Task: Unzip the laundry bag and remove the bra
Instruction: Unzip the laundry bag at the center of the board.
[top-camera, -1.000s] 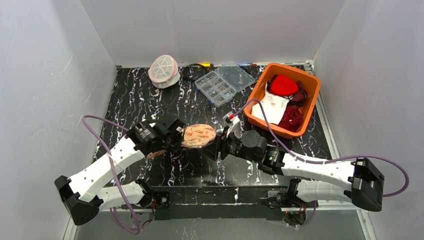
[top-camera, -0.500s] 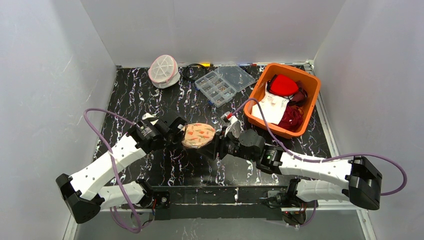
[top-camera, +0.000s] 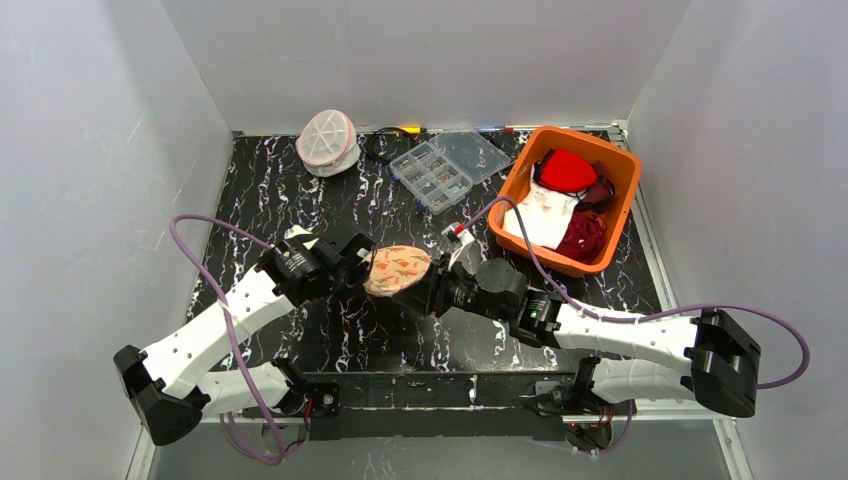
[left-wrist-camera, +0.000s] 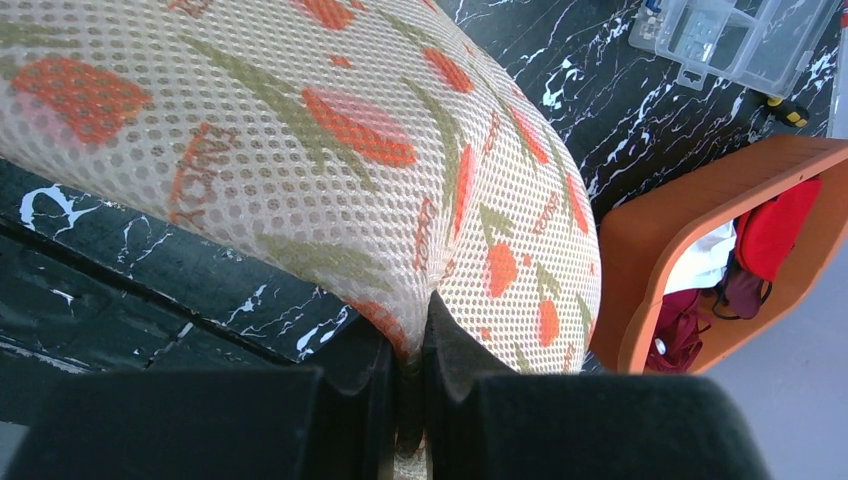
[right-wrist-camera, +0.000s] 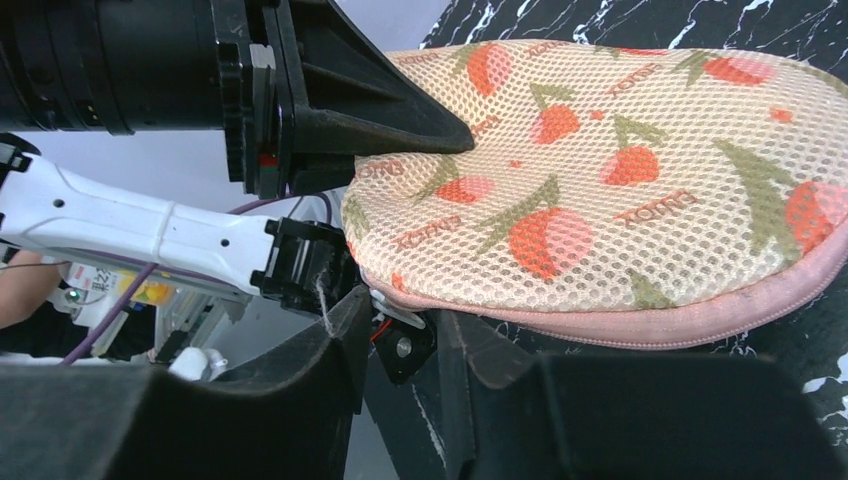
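Note:
The white mesh laundry bag, dome-shaped with a pink rim and spoke ribs, sits untouched at the back left. A second round mesh pouch, cream with orange flower print and a pink zip rim, is held above the table's middle. My left gripper is shut on its edge, pinching the mesh. My right gripper is at the pouch's near right rim, jaws a little apart, with the white zip pull at the fingertips. No bra shows.
An orange bin with red and white cloth stands at the right; it also shows in the left wrist view. A clear compartment box and a black cable lie at the back. Grey walls surround the table.
My right gripper has partly closed at the pouch's rim. My left gripper has held the pouch in about the same place.

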